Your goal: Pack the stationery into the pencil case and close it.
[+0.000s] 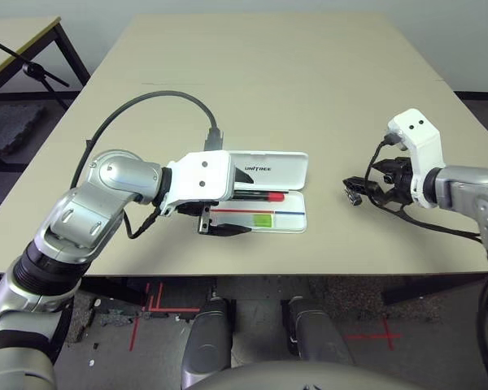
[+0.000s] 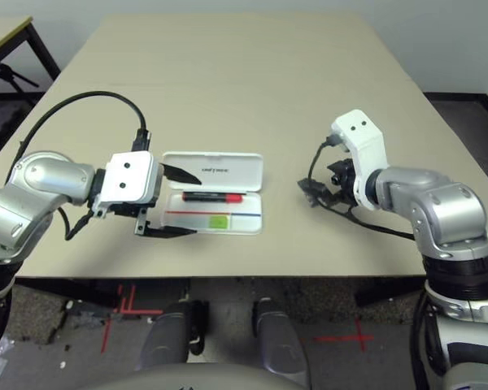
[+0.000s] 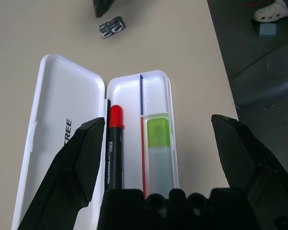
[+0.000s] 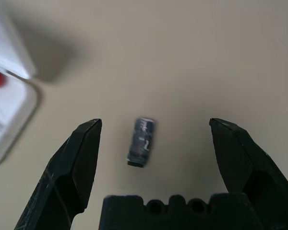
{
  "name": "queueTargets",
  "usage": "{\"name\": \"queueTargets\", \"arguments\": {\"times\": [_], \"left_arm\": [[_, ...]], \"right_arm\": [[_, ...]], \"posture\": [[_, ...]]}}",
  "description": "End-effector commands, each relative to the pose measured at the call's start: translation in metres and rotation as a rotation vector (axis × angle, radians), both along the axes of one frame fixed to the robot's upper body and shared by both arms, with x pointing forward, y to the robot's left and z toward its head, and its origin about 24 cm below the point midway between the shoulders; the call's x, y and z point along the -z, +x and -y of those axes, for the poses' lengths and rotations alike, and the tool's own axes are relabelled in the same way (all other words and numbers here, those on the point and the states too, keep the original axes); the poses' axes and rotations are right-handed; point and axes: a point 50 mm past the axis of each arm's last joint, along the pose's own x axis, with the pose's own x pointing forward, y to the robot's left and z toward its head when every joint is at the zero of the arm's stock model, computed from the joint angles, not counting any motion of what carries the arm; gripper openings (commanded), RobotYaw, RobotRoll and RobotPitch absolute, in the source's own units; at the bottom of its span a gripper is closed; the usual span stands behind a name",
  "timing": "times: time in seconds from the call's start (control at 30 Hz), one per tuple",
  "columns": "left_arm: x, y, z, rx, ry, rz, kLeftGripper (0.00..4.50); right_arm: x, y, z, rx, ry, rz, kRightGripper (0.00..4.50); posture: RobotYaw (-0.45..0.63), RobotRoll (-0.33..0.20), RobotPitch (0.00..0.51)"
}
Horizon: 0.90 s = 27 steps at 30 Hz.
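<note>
case [image 1: 270, 168] white | marker [image 3: 115, 143] red-black | highlighter [image 3: 159, 148] green | piece [image 4: 140, 142] dark grey

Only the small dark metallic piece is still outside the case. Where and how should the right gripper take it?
Grip the small dark metallic piece across its short width, coming from above. It lies flat on the table, already between the open right gripper's fingers, clear of the pencil case.
</note>
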Motion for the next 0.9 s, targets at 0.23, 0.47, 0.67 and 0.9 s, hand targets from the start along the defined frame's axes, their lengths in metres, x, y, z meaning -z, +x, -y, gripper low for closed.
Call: {"name": "queueTargets", "arguments": {"times": [0.23, 0.47, 0.67, 0.9], "left_arm": [[0.000, 0.001, 0.005, 0.023, 0.023, 0.007, 4.48], [0.006, -0.005, 0.005, 0.026, 0.039, 0.004, 4.48], [0.008, -0.003, 0.006, 0.025, 0.041, 0.007, 4.50], [0.008, -0.002, 0.008, 0.030, 0.042, 0.009, 4.50]], "right_arm": [[0.028, 0.000, -0.006, 0.017, -0.004, -0.094, 4.50], [0.044, 0.004, -0.012, 0.011, 0.013, -0.147, 4.50], [0.054, 0.006, -0.008, 0.029, -0.004, -0.151, 3.88], [0.050, 0.009, -0.002, 0.022, -0.026, -0.123, 1.24]], "posture": [[-0.05, 0.000, 0.109], [-0.04, 0.000, 0.107], [-0.04, 0.000, 0.103], [-0.04, 0.000, 0.100]]}}
